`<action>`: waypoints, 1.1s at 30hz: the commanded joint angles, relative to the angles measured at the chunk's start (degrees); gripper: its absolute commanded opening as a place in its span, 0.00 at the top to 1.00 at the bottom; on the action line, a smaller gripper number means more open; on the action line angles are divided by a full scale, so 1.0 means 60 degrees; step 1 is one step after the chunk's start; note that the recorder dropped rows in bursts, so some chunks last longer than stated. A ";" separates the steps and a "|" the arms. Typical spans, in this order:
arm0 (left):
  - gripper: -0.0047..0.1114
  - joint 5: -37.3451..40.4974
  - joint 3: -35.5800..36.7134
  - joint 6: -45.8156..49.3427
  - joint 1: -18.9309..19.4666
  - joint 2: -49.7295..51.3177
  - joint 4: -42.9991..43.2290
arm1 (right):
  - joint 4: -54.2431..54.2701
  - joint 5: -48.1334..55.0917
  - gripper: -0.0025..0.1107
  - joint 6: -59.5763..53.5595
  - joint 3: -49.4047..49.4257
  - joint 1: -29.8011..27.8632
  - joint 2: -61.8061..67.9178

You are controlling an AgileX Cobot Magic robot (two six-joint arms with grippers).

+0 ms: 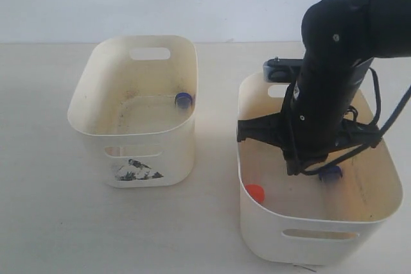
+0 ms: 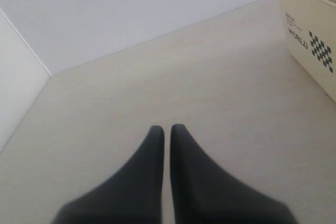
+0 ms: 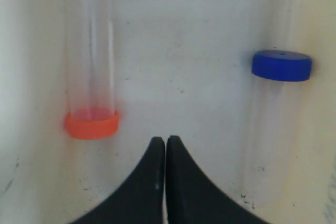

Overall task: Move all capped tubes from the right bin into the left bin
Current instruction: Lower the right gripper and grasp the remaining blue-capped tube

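Left jaws are together and empty over bare tabletop (image 2: 157,77), out of play. Left bin (image 1: 173,152) already holds one blue-capped tube (image 1: 183,99) on its floor near the right wall. Right arm (image 1: 334,88) is down inside the right bin (image 1: 263,235), so the step in hand looks like the approach for the next pick. Right jaws are pressed together, gripping nothing. They hang between an orange-capped tube (image 3: 92,123) and a second blue-capped tube (image 3: 281,65), both lying flat on the bin floor, neither touched. Next move, I'd say: open the jaws, shift over one tube, drop, close across its body. Fourth tube not visible.
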 commanded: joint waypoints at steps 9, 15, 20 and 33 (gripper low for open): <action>0.92 -0.0021 -0.0035 -0.0091 -0.0040 0.0004 -0.0027 | 0.0453 -0.0089 0.98 -0.0879 0.0025 -0.0201 0.0093; 0.92 -0.0021 -0.0035 -0.0091 -0.0040 0.0004 -0.0027 | 0.0349 -0.0050 0.98 -0.0879 0.0025 -0.0201 0.0233; 0.92 -0.0021 -0.0035 -0.0091 -0.0040 0.0004 -0.0027 | 0.0310 0.0089 0.98 -0.1035 0.0025 -0.0201 0.0766; 0.92 -0.0021 -0.0035 -0.0091 -0.0040 0.0004 -0.0027 | 0.0226 0.0024 0.94 -0.1081 0.0025 -0.0201 0.1197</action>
